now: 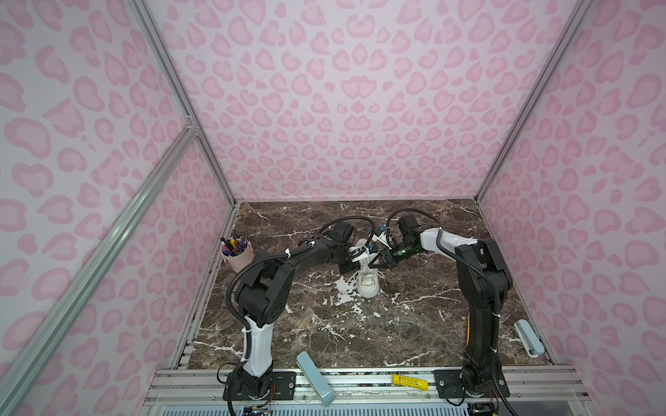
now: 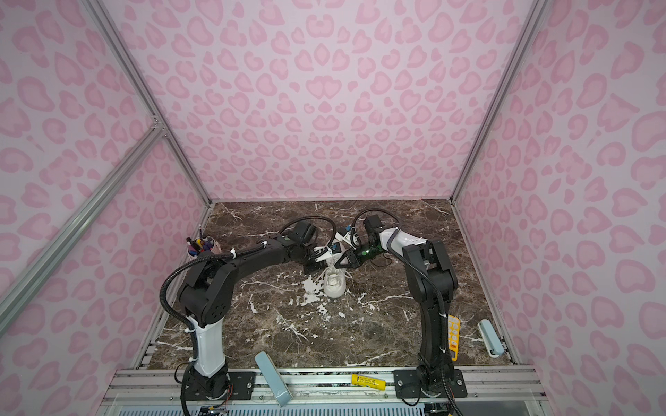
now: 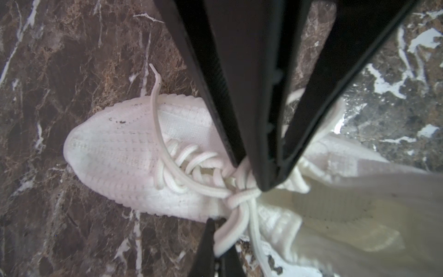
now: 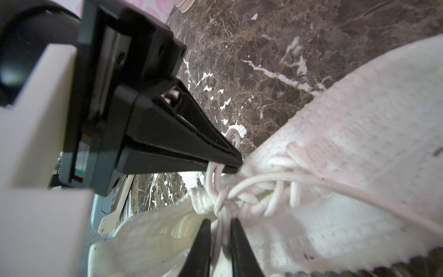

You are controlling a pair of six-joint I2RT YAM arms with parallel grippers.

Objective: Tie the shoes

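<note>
At the far left stood a cup of pens [image 1: 237, 254]. My left pincer [image 3: 263, 186] was clamped tight on a loop of the laces [image 3: 241, 196], right beside the knot of the white sneaker [image 1: 368, 284]. The sneaker lay on the marble table [image 1: 324, 335] between my two arms, its toe toward the far edge. My right pincer [image 4: 220, 221] pointed in from the right. Its fingers [image 4: 239, 242] narrowly straddled another strand just beside the knot. Whether they truly pinched it, I could not tell.
</note>
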